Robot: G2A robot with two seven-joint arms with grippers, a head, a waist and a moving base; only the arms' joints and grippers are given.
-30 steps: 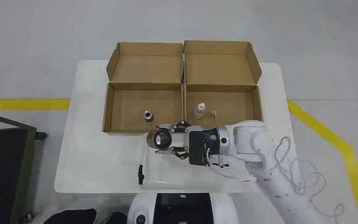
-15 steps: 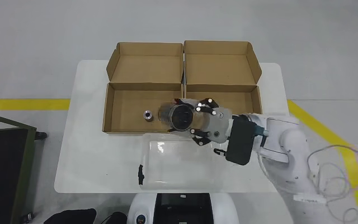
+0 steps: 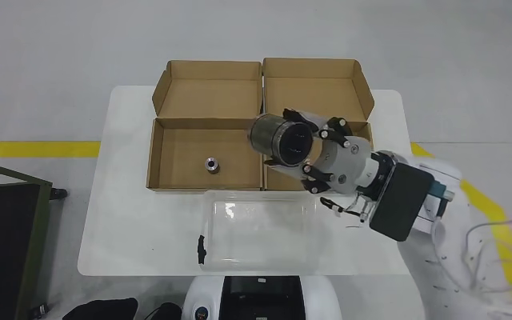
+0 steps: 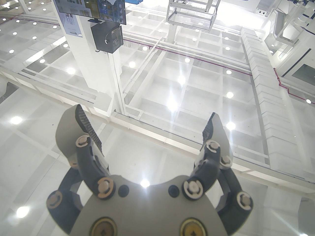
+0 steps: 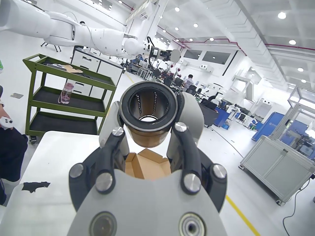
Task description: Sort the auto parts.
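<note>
Since a second ago your right gripper has carried the black-rimmed cylindrical bearing away from the far edge of the clear tray. It now holds the bearing above the wall shared by the left box and the right box, fingers pinching its metal body from both sides. Nearest you on the white table lie a black scrap and the tray, farther off one small metal part sits in the left box, and your left gripper points at the ceiling with its fingers spread wide apart.
</note>
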